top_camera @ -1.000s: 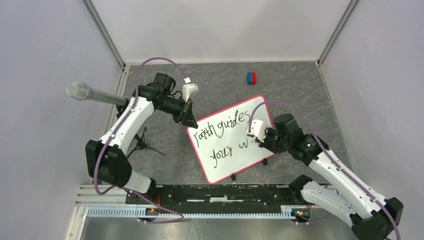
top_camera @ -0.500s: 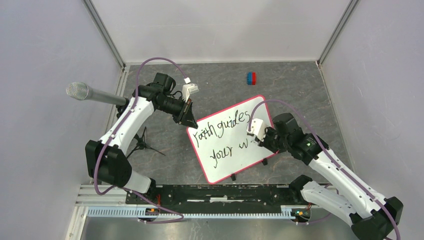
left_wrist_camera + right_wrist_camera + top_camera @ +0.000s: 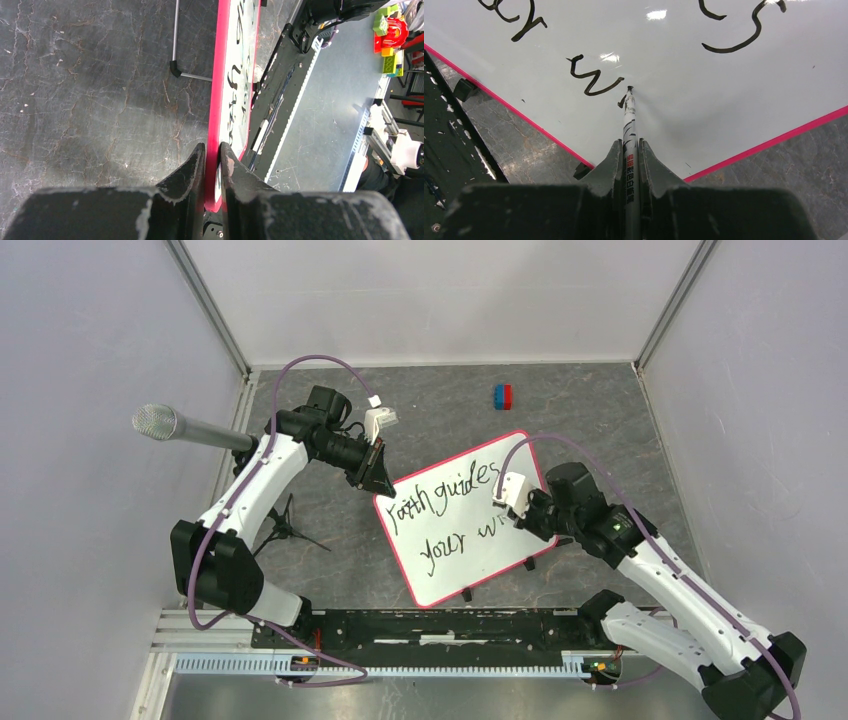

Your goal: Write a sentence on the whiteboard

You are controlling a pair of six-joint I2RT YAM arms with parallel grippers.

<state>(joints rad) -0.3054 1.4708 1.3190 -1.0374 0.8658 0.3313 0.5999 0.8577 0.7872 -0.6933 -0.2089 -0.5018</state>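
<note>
The whiteboard (image 3: pixel 452 575) lies tilted on the grey tabletop, its red-pink rim (image 3: pixel 220 75) pinched at the far left corner by my left gripper (image 3: pixel 379 481) (image 3: pixel 213 146), which is shut on it. The sentence (image 3: pixel 445 497) reads about "Faith guides" above "your w" (image 3: pixel 458 543). My right gripper (image 3: pixel 519 519) (image 3: pixel 629 142) is shut on a grey marker (image 3: pixel 629 120). The marker's tip touches the whiteboard (image 3: pixel 684 65) just right of the "w" (image 3: pixel 594 80), beside a short fresh stroke.
A red and blue block (image 3: pixel 502 396) lies at the back. A microphone (image 3: pixel 185 428) on a small tripod (image 3: pixel 285 528) reaches in from the left. A black rail (image 3: pixel 440 625) runs along the near edge. Walls close three sides.
My right gripper has shifted a little to the back with the marker, and a short new stroke stands after the "w". The left gripper and the board have not moved.
</note>
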